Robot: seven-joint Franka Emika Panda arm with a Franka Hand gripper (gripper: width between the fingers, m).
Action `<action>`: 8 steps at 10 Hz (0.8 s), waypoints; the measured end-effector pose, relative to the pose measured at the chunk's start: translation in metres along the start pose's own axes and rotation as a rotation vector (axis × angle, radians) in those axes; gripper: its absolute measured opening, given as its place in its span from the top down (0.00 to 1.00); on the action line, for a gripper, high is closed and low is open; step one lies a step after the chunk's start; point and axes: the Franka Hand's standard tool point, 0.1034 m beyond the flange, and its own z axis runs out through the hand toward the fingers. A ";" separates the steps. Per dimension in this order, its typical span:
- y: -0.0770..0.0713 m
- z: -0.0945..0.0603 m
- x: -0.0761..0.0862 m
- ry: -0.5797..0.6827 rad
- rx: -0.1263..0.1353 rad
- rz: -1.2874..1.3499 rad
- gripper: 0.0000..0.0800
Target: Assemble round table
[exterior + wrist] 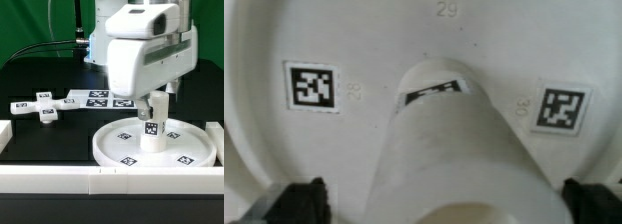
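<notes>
A short thick white plastic cylinder post stands upright at the centre of the large rimmed white round disc.
The dark fingers are spread to either side of the post's top; the small white cross-shaped piece lies well apart on the black table, toward the exterior view's left.

Green backdrop; black tabletop; white border bars at edge.

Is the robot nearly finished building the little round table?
About halfway. The post stands upright in the middle of the round disc; how tight, I can't tell. The pincer straddles the post, jaws open. Left: the cross-shaped piece lies apart on the black tabletop, unattached.
</notes>
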 end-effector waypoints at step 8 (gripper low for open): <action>-0.001 0.003 0.002 -0.055 -0.006 -0.625 0.19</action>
